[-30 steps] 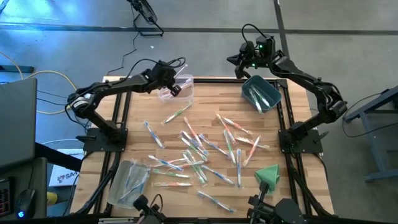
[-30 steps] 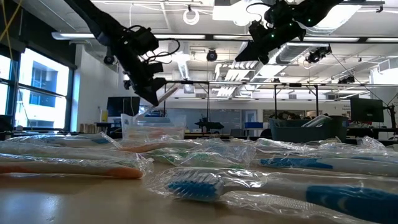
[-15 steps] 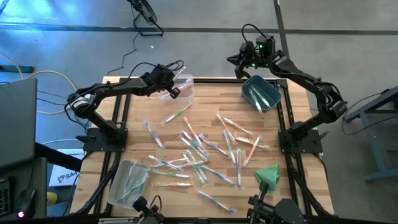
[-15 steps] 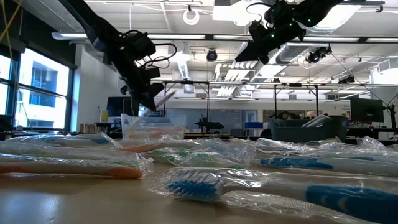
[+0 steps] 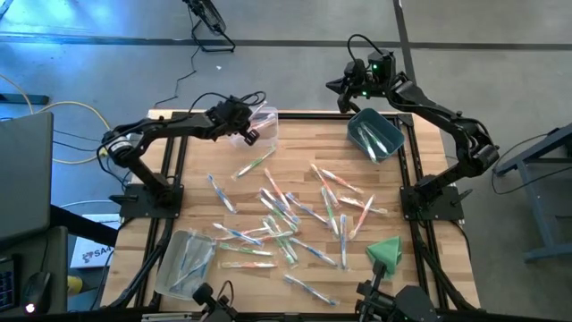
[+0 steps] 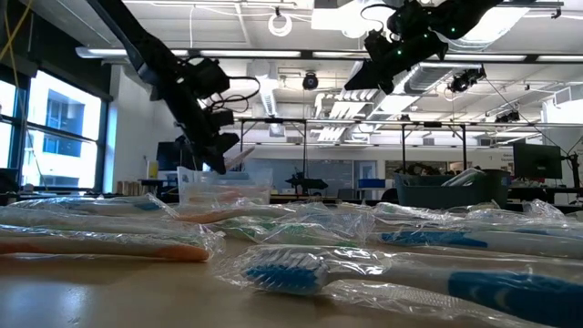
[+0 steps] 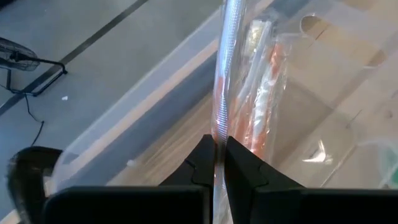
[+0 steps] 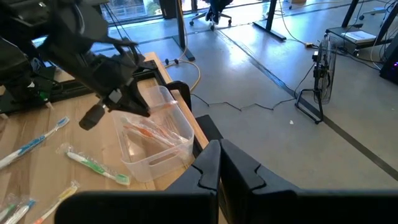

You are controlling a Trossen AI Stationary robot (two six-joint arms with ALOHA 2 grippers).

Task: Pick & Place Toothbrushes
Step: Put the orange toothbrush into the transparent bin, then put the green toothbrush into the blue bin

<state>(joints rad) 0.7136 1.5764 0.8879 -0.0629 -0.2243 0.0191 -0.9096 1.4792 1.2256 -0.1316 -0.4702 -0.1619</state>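
The left gripper is pinched on a wrapped toothbrush over the clear bin. The right gripper is closed, empty, above the blue bin. Other toothbrushes litter the desk; wrapper print seems illegible.

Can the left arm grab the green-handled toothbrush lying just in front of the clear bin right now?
Probably not yet: the left gripper is shut on a wrapped toothbrush over the clear bin. The green-handled toothbrush itself lies uncovered nearby.

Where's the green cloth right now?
In the high view, the green cloth lies at the table's near right corner, just right of the scattered toothbrushes.
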